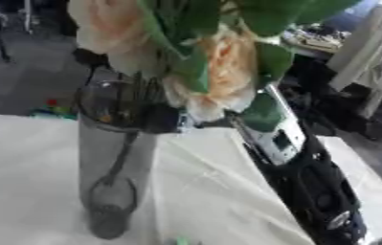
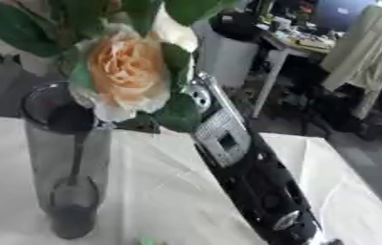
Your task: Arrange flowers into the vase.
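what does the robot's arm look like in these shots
Only the right arm shows: a mostly black limb with a silver-grey panel bearing a small dark window, and round silver joints lower down. Flowers hide its hand. No left arm shows.

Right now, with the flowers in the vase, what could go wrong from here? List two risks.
1. The tall glass vase is narrow and stands on a white tablecloth; a sideways nudge from the stems could tip it.
2. The peach roses and their leaves fill the view near the vase mouth, and the right arm reaches in behind them, so the open hand is hidden and drawing it clear of the flowers is harder.
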You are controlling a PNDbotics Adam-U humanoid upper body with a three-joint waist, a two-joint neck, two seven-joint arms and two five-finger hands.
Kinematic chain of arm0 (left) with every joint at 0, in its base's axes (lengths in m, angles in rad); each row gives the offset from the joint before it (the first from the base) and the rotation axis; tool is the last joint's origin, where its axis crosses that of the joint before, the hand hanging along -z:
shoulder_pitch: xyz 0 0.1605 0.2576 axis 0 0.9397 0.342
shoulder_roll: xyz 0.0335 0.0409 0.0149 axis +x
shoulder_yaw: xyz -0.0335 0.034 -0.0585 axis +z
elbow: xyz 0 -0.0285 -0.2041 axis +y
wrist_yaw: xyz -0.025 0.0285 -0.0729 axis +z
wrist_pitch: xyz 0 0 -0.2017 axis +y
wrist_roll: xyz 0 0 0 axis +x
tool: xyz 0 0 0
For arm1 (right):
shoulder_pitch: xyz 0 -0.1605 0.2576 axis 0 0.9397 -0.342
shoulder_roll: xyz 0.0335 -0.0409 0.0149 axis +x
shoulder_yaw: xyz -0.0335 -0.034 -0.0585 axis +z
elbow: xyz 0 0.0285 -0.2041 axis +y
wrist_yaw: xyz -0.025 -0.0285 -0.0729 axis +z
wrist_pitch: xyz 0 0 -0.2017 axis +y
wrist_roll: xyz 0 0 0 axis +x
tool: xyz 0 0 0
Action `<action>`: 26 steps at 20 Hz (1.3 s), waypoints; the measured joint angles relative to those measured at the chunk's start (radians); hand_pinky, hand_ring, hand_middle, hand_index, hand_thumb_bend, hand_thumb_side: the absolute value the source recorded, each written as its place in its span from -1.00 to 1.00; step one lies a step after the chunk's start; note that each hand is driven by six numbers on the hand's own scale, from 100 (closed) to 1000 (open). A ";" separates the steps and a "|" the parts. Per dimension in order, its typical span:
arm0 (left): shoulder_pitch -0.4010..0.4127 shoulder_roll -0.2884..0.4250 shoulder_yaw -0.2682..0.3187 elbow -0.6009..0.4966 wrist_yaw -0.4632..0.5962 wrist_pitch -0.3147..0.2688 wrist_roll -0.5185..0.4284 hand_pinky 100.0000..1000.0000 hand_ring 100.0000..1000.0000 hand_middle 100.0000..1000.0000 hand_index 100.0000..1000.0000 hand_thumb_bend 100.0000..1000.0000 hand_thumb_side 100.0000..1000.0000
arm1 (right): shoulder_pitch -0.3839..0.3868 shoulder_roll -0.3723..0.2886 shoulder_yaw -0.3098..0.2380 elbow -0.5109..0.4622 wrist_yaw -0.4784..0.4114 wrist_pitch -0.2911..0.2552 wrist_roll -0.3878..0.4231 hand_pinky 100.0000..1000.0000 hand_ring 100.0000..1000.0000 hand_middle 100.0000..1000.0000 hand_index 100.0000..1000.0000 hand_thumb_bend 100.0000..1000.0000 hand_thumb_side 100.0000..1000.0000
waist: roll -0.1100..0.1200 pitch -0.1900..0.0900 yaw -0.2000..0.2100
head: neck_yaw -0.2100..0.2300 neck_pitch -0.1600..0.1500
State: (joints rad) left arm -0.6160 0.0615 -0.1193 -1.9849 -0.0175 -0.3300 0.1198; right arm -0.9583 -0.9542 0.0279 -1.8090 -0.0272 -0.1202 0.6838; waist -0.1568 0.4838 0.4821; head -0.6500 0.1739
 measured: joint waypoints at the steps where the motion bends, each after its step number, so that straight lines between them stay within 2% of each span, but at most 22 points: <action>1: 0.000 0.000 0.000 0.000 0.000 0.000 0.000 0.40 0.55 0.73 0.85 -1.00 1.00 | 0.000 0.000 0.000 0.000 -0.018 0.004 0.004 1.00 1.00 1.00 1.00 0.42 1.00 | 0.000 0.000 -0.001 | 0.006 0.001; 5: 0.000 0.000 0.000 0.000 0.000 0.000 0.000 0.40 0.55 0.73 0.85 -1.00 1.00 | 0.006 -0.004 -0.001 -0.001 -0.082 0.020 0.020 1.00 1.00 1.00 1.00 0.52 1.00 | -0.004 0.000 -0.003 | 0.030 0.005; 12: 0.000 0.001 0.000 0.000 0.000 0.000 0.000 0.39 0.55 0.73 0.85 -1.00 1.00 | 0.028 -0.028 -0.006 -0.014 -0.138 0.035 0.035 1.00 1.00 1.00 1.00 0.54 1.00 | -0.014 -0.001 -0.008 | 0.082 0.013; 22: 0.002 0.011 0.000 0.000 0.000 0.001 0.000 0.39 0.55 0.73 0.85 -1.00 1.00 | 0.100 -0.071 -0.025 -0.035 -0.168 0.032 0.036 1.00 1.00 1.00 1.00 0.55 1.00 | -0.025 -0.010 -0.030 | 0.172 0.047; 26: 0.002 0.011 0.000 0.000 0.000 0.001 0.000 0.39 0.55 0.73 0.85 -1.00 1.00 | 0.115 -0.081 -0.032 -0.045 -0.206 0.027 0.029 1.00 1.00 1.00 1.00 0.54 1.00 | -0.025 -0.010 -0.034 | 0.197 0.054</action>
State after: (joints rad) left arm -0.6145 0.0724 -0.1192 -1.9849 -0.0177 -0.3290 0.1197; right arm -0.8436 -1.0355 -0.0037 -1.8539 -0.2331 -0.0929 0.7131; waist -0.1819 0.4737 0.4478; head -0.4530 0.2282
